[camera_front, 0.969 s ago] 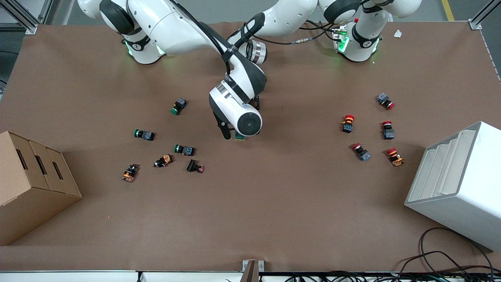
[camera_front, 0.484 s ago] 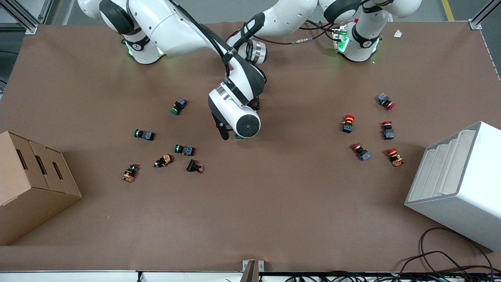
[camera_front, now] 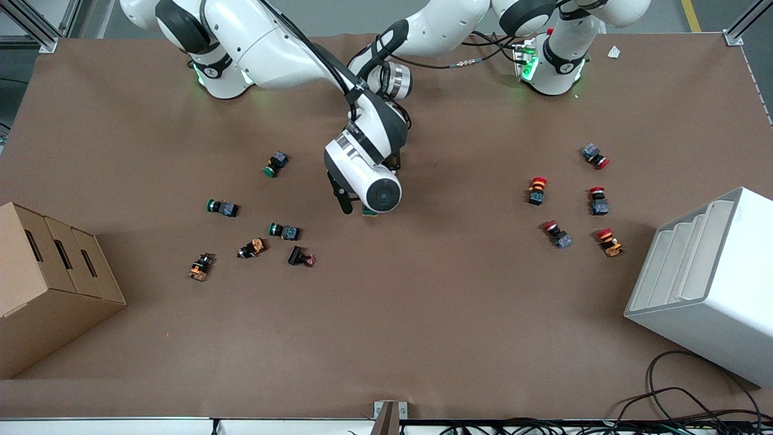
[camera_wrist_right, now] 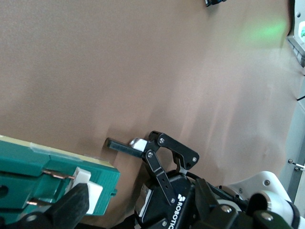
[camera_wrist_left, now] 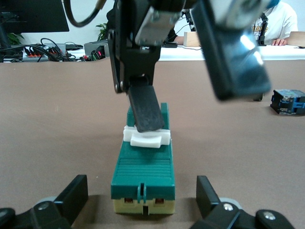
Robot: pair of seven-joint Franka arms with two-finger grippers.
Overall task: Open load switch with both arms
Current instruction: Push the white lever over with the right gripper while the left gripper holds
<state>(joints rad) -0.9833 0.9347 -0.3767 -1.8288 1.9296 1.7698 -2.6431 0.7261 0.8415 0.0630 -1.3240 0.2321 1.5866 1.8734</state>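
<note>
Small dark-green rectangular plastic load switch (camera_wrist_left: pixel 143 176) sits mid-table, looks light, rigid, likely to skid: left gripper (camera_wrist_left: pixel 143 202) jaws wide open either side, not touching, should clamp its flanks; right gripper (camera_wrist_left: pixel 183 71) jaws open, one fingertip (camera_wrist_left: pixel 147 110) on the white toggle (camera_wrist_left: pixel 146 137).

load switch (camera_wrist_left: pixel 143 174) | dark-green ribbed block, cream base, white toggle | flat on brown table | frame centre, lower middle in left wrist view
</note>
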